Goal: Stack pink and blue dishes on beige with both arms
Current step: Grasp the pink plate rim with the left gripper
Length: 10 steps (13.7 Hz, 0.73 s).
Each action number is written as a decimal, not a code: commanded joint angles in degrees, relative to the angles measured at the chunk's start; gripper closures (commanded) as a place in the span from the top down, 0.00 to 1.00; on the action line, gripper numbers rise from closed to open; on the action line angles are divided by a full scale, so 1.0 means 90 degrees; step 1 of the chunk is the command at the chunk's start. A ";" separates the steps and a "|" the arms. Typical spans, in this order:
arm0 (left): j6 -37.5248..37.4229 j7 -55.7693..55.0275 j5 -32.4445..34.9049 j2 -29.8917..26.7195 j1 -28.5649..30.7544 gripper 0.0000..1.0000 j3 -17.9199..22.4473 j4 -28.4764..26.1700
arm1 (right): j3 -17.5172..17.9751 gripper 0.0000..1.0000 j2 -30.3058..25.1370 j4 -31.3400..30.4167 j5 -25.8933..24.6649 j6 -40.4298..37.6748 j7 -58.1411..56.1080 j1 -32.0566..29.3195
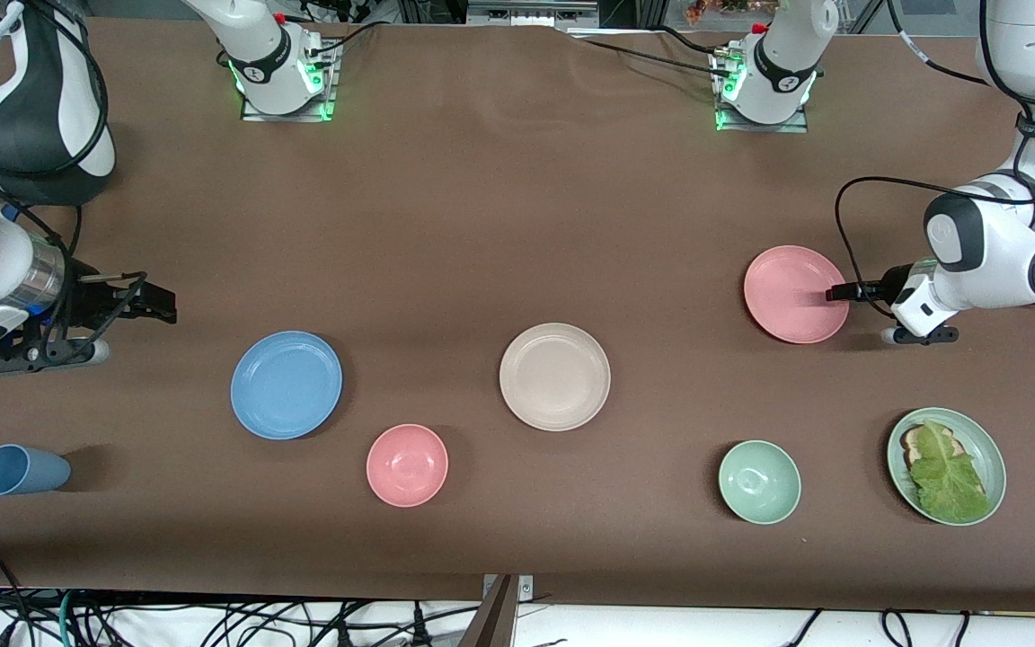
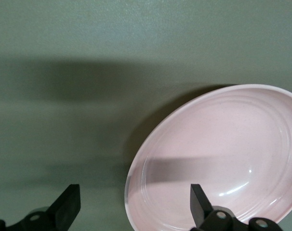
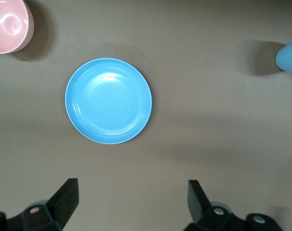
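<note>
The pink plate (image 1: pixel 791 288) lies flat toward the left arm's end of the table. My left gripper (image 1: pixel 834 293) is low at its rim and open. In the left wrist view the pink plate (image 2: pixel 223 154) has its rim between the fingers of my left gripper (image 2: pixel 134 207), one finger over the plate, the other over bare table. The beige plate (image 1: pixel 554 376) sits mid-table. The blue plate (image 1: pixel 286 385) lies toward the right arm's end. My right gripper (image 1: pixel 163 305) hangs open over bare table beside it, holding nothing. The right wrist view shows the blue plate (image 3: pixel 108 101) ahead of my right gripper (image 3: pixel 132 202).
A pink bowl (image 1: pixel 407 465) and a mint-green bowl (image 1: pixel 759 482) stand nearer the front camera than the plates. A green plate (image 1: pixel 985 440) with bread and lettuce is at the left arm's end. A blue cup (image 1: pixel 22 470) stands upright at the right arm's end.
</note>
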 commanded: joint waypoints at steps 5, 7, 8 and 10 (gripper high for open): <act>0.0051 0.0385 -0.0355 0.0049 -0.0088 1.00 0.0030 0.0046 | 0.0050 1.00 0.0002 0.0026 0.0103 -0.0063 -0.0015 -0.0042; 0.0051 0.0707 -0.0414 0.0059 -0.0098 1.00 0.0011 0.0056 | 0.0050 1.00 0.0002 0.0036 0.0103 -0.0082 -0.0004 -0.0032; 0.0051 0.0728 -0.0434 0.0059 -0.0098 1.00 0.0011 0.0056 | 0.0050 1.00 0.0002 0.0045 0.0094 -0.0150 -0.0005 -0.0032; 0.0051 0.0767 -0.0502 0.0059 -0.0137 1.00 0.0001 0.0056 | 0.0050 1.00 0.0002 0.0065 0.0094 -0.0219 -0.0015 -0.0052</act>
